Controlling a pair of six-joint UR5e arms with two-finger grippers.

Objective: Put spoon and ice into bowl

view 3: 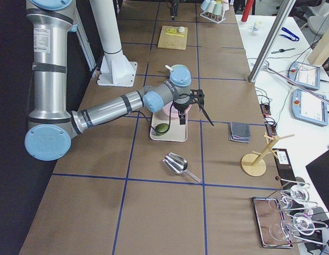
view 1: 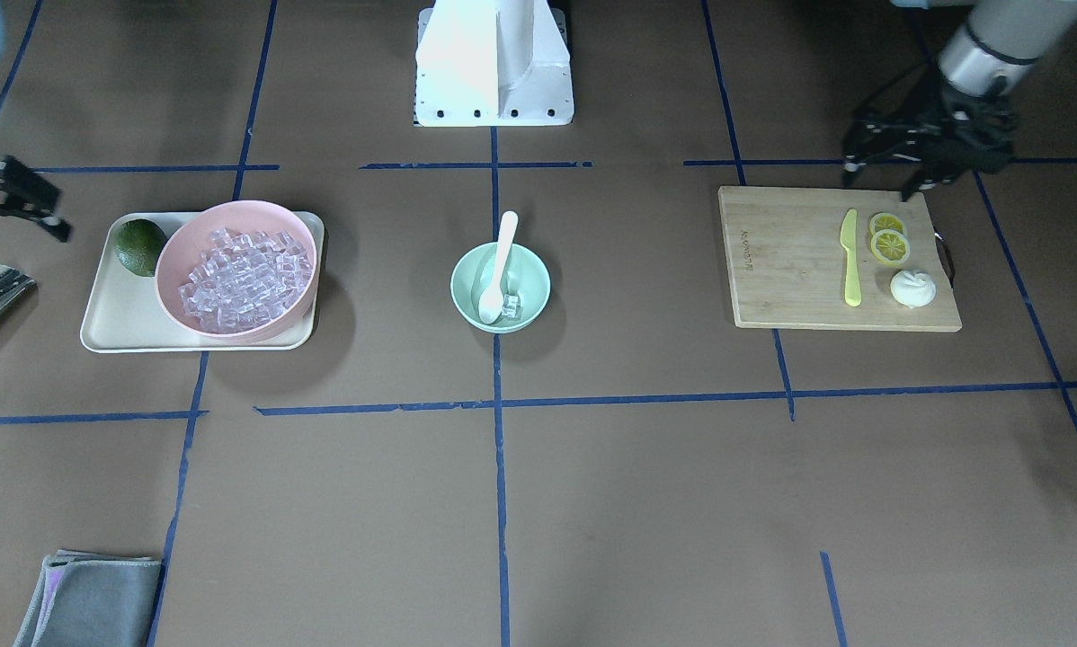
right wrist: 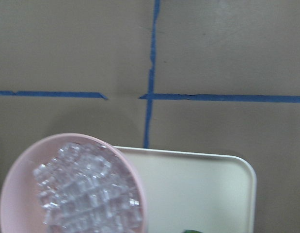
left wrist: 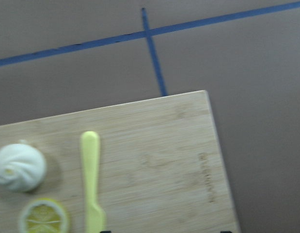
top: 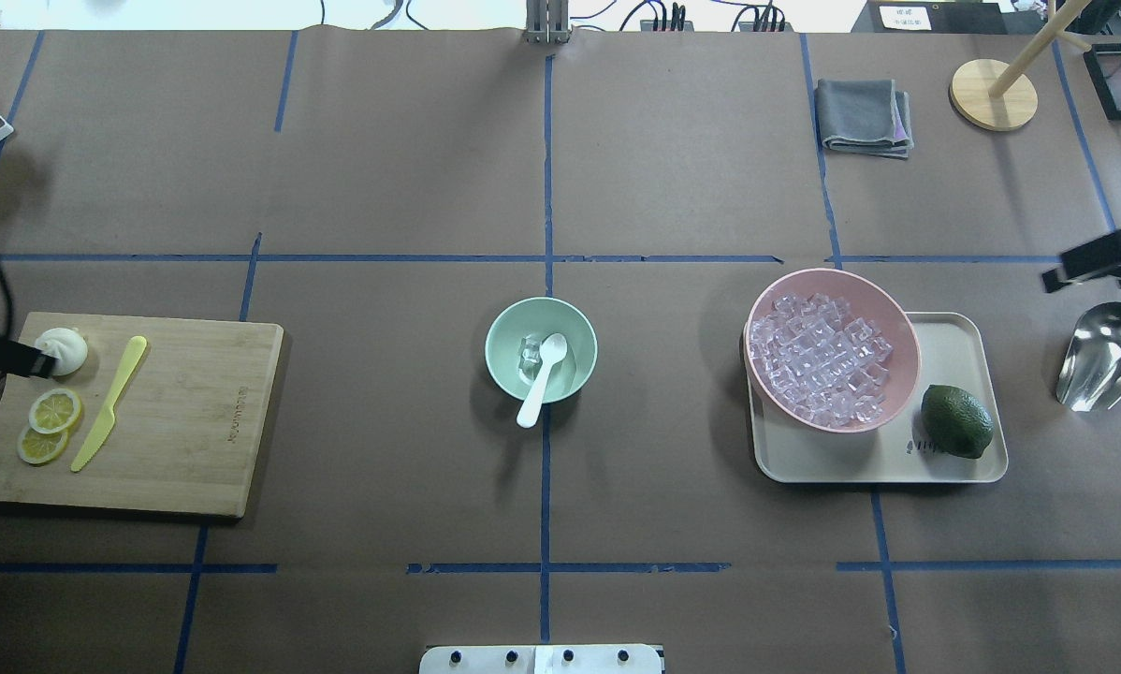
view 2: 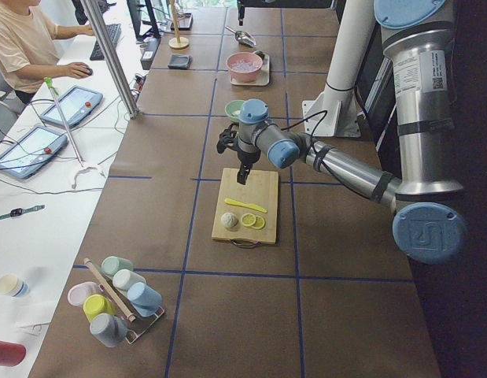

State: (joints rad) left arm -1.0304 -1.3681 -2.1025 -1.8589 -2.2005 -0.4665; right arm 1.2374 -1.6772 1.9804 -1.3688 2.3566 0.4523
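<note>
Brown paper covers the desk (top: pixel 383 187), taped off with blue lines. Nearest me, toward the left edge, sits the cutting board (top: pixel 196 412). A yellow-green knife (top: pixel 109 402) lies along it, with two lemon slices (top: pixel 55 410) and a white bun (top: pixel 63 348) just beside it. Over that end hangs my left hand (view 1: pixel 880 178), fingers spread wide, nothing in them.

Across toward the right edge, the tray (top: pixel 953 346) carries the pink bowl (top: pixel 905 351), heaped with clear cubes (top: pixel 818 360). A dark green fruit (top: pixel 956 421) is tucked just beside the bowl. My right hand (view 1: pixel 13 235) hovers out by that right edge, fingers apart too, and empty. The metal scoop (top: pixel 1108 354) lies on the desk near it.

On to the centre of the desk: the bowl (top: pixel 581 360), mint green, upright. And the spoon (top: pixel 540 379) is in it, scoop down inside, handle leaning over the rim on my side and poking out. Ice (top: pixel 529 353) is in there as well, a small clear clump right beside the scoop; how many cubes, I cannot tell.

Farther out, toward the far right corner, lie a folded grey cloth (top: pixel 863 114) and a wooden stand (top: pixel 994 94) with a round base.
</note>
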